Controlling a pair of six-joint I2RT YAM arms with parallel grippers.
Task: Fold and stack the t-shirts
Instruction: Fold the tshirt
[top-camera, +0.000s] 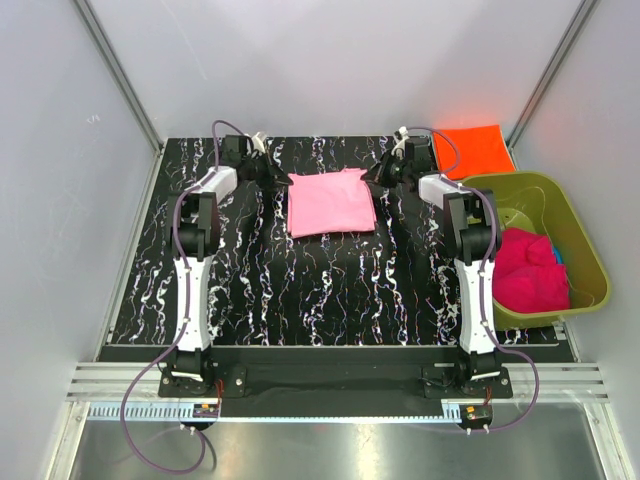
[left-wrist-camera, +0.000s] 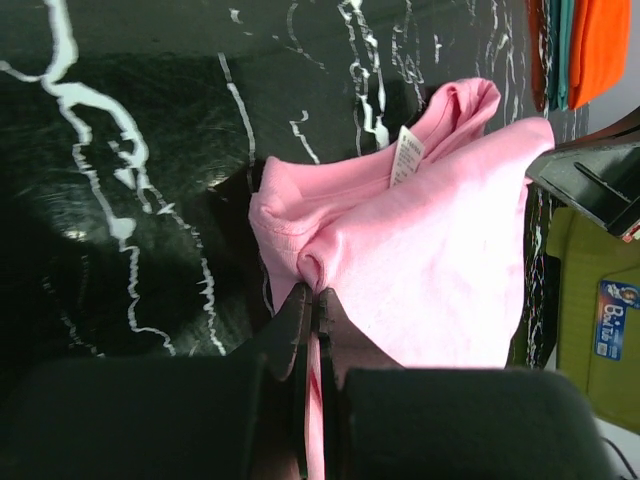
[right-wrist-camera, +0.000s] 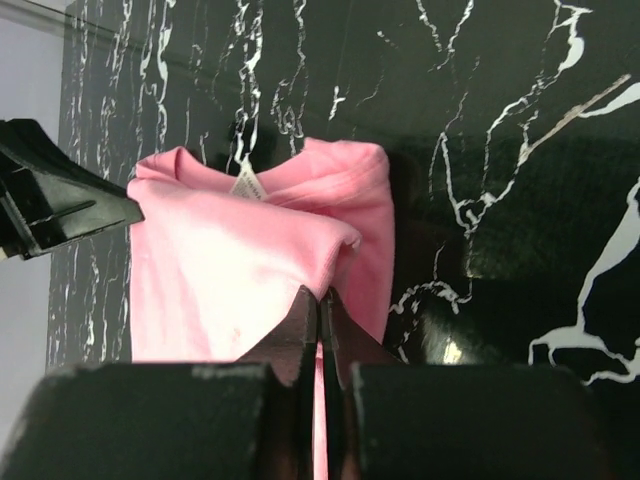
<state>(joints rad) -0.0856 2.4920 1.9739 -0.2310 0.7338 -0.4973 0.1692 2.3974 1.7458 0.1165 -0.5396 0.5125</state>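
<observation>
The light pink t-shirt (top-camera: 331, 203) lies folded at the back middle of the black marbled table. My left gripper (top-camera: 284, 180) is shut on its far left corner; in the left wrist view the jaws (left-wrist-camera: 318, 295) pinch a fold of the pink fabric (left-wrist-camera: 440, 250). My right gripper (top-camera: 376, 178) is shut on its far right corner, the jaws (right-wrist-camera: 322, 298) pinching the pink cloth (right-wrist-camera: 230, 270). The bright orange t-shirt (top-camera: 472, 150) lies folded flat at the back right corner. The magenta t-shirt (top-camera: 528, 268) is bunched in the tub, a bit of blue t-shirt (top-camera: 557, 257) beside it.
An olive-green plastic tub (top-camera: 585, 250) stands at the right edge of the table, next to my right arm. Grey walls close in the back and sides. The table (top-camera: 330, 290) has its marbled top bare in front of the pink shirt.
</observation>
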